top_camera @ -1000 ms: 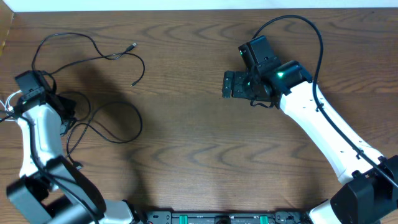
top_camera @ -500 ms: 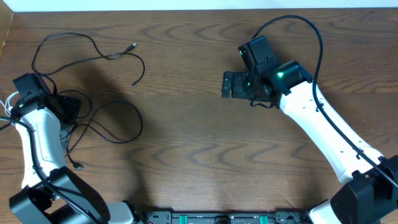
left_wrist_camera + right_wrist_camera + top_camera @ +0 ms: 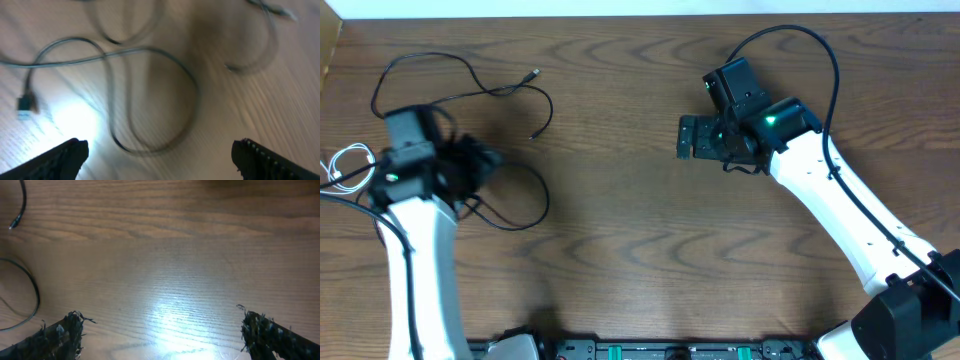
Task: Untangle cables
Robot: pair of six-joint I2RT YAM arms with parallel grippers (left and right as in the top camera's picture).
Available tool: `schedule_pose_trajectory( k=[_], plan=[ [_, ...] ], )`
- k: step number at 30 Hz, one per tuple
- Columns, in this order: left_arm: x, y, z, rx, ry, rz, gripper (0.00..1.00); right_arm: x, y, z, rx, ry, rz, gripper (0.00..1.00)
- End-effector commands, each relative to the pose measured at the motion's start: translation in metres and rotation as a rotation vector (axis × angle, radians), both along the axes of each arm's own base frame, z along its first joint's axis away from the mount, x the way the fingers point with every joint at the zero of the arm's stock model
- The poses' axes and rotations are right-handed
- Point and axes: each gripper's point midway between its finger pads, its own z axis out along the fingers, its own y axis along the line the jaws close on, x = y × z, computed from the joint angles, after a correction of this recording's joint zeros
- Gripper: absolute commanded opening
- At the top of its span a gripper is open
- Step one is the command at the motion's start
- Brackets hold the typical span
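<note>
1. Left end effector [image 3: 480,160]: released, fingers wide apart, nothing between them. Wrist view confirms [image 3: 160,150]. It hangs over the black loops, left side of the surface [image 3: 640,260].
2. Right end effector [image 3: 695,137]: released, empty, fingers spread [image 3: 161,322]. Sits over bare wood, upper centre-right, well apart from the cords.
3. Black cables [image 3: 548,195]: both on the left half, lying loose in open loops. One run arcs toward the far edge and ends in a small plug [image 3: 533,74]. Another free end lies just below that.
4. Cannot tell which loop belongs to which black cord; they cross under the left arm.
5. White cable [image 3: 350,158]: bunched at the far left edge, beside the left arm, apart from most of the black loops.
6. Left wrist view: blurred; one black loop [image 3: 192,85] flat on the wood, and a plug end [image 3: 25,105] at left.
</note>
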Motion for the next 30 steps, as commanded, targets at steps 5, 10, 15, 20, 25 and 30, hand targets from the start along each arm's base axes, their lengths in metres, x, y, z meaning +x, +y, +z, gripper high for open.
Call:
schedule_pose_trajectory(
  k=[5,10,15,20,25,30],
  plan=[
    [-0.007,-0.070,0.010,0.024,0.017,-0.278,0.97,-0.018,-0.006,-0.010,-0.042,0.078,0.020,0.99],
    [-0.017,-0.086,-0.001,0.015,0.084,-0.335,0.97,-0.032,-0.014,-0.012,-0.071,0.131,0.018,0.98],
    [-0.025,-0.087,-0.007,0.009,0.131,-0.339,0.97,-0.042,-0.021,0.009,-0.062,0.100,0.022,0.98],
    [-0.025,-0.087,-0.008,0.009,0.135,-0.339,0.97,-0.067,-0.041,0.044,-0.073,0.046,0.010,0.99],
    [-0.025,-0.087,-0.008,0.009,0.135,-0.339,0.97,-0.107,-0.072,0.075,-0.156,-0.012,-0.006,0.99],
    [-0.025,-0.087,-0.008,0.009,0.135,-0.339,0.97,-0.148,-0.080,0.097,-0.162,-0.099,0.013,0.99]
  ],
)
